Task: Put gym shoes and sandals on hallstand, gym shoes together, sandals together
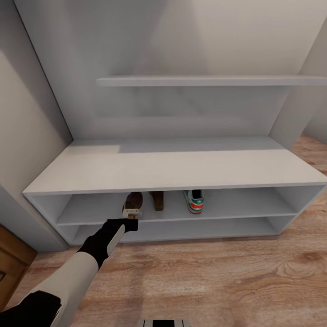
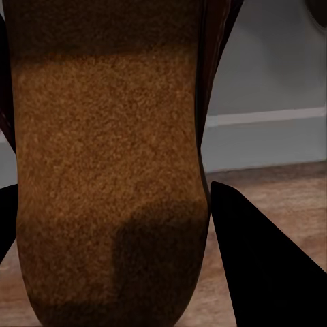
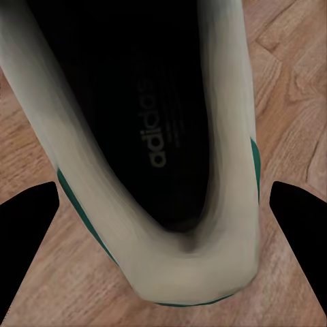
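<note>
The hallstand [image 1: 172, 165] stands in front of me, and on its upper low shelf [image 1: 236, 211] sit a brown sandal [image 1: 157, 200] and, to its right, a gym shoe [image 1: 194, 201] with its heel towards me. My left gripper [image 1: 130, 218] is shut on the other sandal [image 1: 133, 202], holding it at the shelf's front edge just left of the first. Its brown sole [image 2: 109, 170] sits between the dark fingers [image 2: 262, 272]. My right gripper [image 3: 163, 211] is shut on the second gym shoe [image 3: 136, 136] across the heel, above the corridor floor [image 3: 293, 88].
A lower shelf [image 1: 181, 229] runs under the shoes. A floating shelf [image 1: 209, 81] hangs above the bench top. Walls close in at left and right. A wooden piece [image 1: 11, 263] stands at the left. Plank floor [image 1: 204, 281] stretches before the rack.
</note>
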